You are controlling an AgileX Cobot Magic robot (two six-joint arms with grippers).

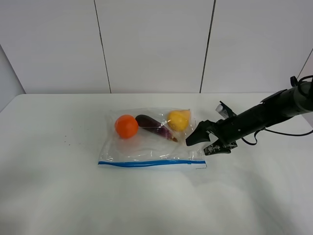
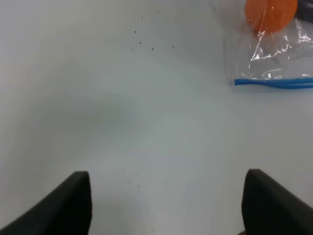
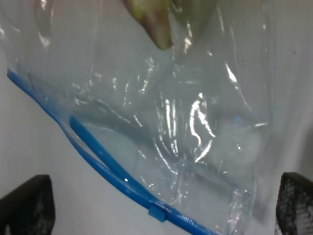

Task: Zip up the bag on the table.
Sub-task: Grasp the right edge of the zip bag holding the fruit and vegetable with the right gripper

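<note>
Step in hand: by my reading, bringing the right claw (image 1: 200,144) onto the closing end of the bag (image 1: 146,142); nothing is gripped yet.
Right claw: open, fingers spread wide, low over the table (image 1: 58,186) just beside the bag's right-hand corner.
Left claw (image 2: 168,196): open and empty, over bare table, well apart from the bag's left corner; it is out of the high camera's view.
How to do it well: lower the right claw square over the small blue slider (image 3: 157,213) and pinch only that, not the loose plastic around it.
Hold-down: the left claw probably needs to pin the far corner of the blue strip (image 1: 146,163), or the whole bag is likely to drag along.
Pull: run the slider straight along the strip, keeping it low and flat so the two tracks meet.
Risk: the film is slippery and crinkled; a grab that catches a fold may lift the bag instead of closing it.
Where the bag lies: flat near the table's middle, strip along the edge nearest the high camera.
Look of the bag: clear, wrinkled, glinting plastic.
Mouth: the strip shows as two blue lines apart beyond the slider, so it looks unsealed.
Contents: an orange (image 1: 126,126), a purple eggplant (image 1: 155,127) and a yellow pear (image 1: 178,120), in a row at the far side.
</note>
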